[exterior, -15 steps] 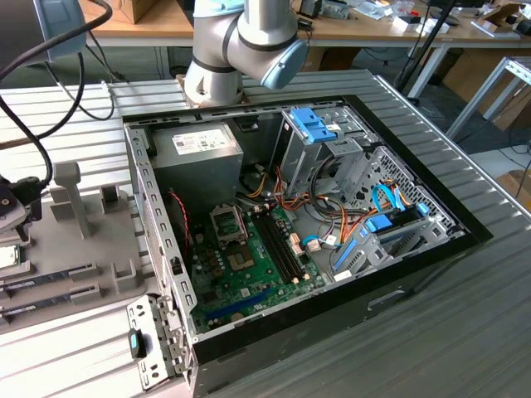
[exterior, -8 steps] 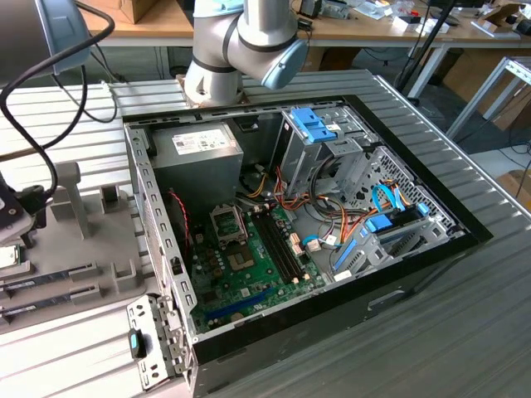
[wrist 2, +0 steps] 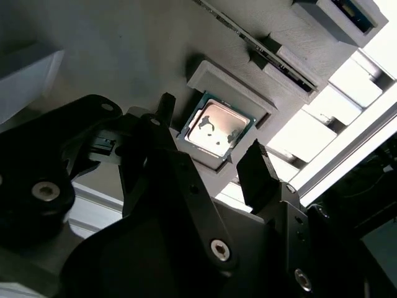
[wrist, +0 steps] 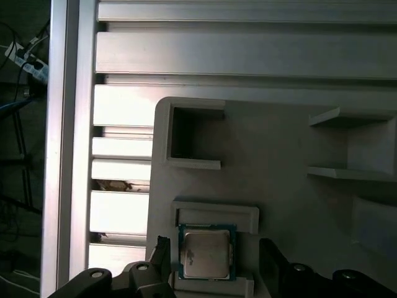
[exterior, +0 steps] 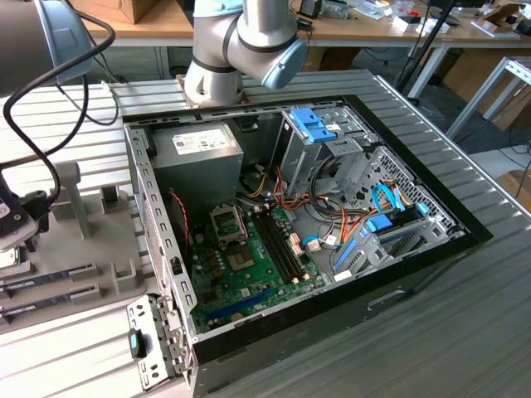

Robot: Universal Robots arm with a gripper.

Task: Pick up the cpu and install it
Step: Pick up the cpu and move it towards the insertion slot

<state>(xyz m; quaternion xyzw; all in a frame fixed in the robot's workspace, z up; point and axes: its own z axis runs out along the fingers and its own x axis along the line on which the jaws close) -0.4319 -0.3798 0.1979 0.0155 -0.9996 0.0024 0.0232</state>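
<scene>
Ribbed metal surface (exterior: 465, 332) here, carrying the open case (exterior: 398, 286), with the grey holder (exterior: 91, 249) just beside it, toward the exterior view's left. We're early in the job. The cpu (wrist 2: 216, 128) lies flat in the holder's pocket in both wrist views and is not yet lifted, so we judge that pick-up and install are both left to do. The socket (exterior: 228, 220) sits inside the case, well apart from the holder. Now the jaws: they are spread wide over the holder's pocket, one on each side of the cpu. We see a gap on both sides, so they look clear of it and grip nothing.
</scene>
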